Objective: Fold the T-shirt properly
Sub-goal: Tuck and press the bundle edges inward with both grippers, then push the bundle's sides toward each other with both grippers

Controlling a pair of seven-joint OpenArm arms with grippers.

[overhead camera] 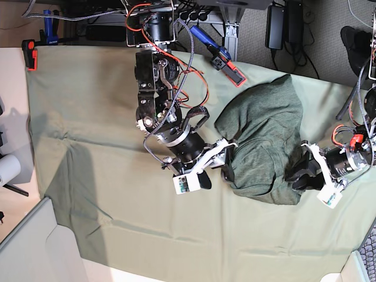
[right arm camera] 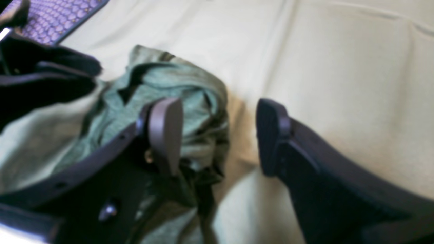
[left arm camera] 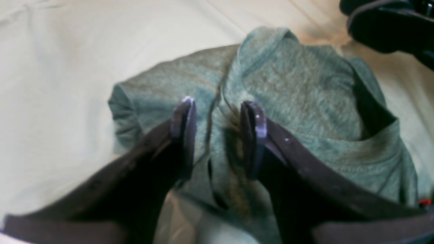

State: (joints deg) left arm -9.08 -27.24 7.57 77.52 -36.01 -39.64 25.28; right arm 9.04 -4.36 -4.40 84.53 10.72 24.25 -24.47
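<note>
mint table cloth (overhead camera: 88, 176) lying under crumpled T-shirt (overhead camera: 264, 141) | left gripper (left arm camera: 217, 135) straddling its fold, parted | right gripper (right arm camera: 217, 135) hovering wide at its edge (both near)

Base overhead; wrist views close (sharing T-shirt (overhead camera: 264, 141)).

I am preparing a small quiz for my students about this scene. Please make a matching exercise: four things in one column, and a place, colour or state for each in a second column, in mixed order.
Things:
1. T-shirt
2. table cloth
3. left gripper
4. right gripper

Descriptions:
A. pale mint green, spread over the table
B. open, one finger over the shirt's edge, the other over bare cloth
C. dark grey-green, bunched in a heap
D. open, both fingers over the shirt

Pairs: 1-C, 2-A, 3-D, 4-B
</note>
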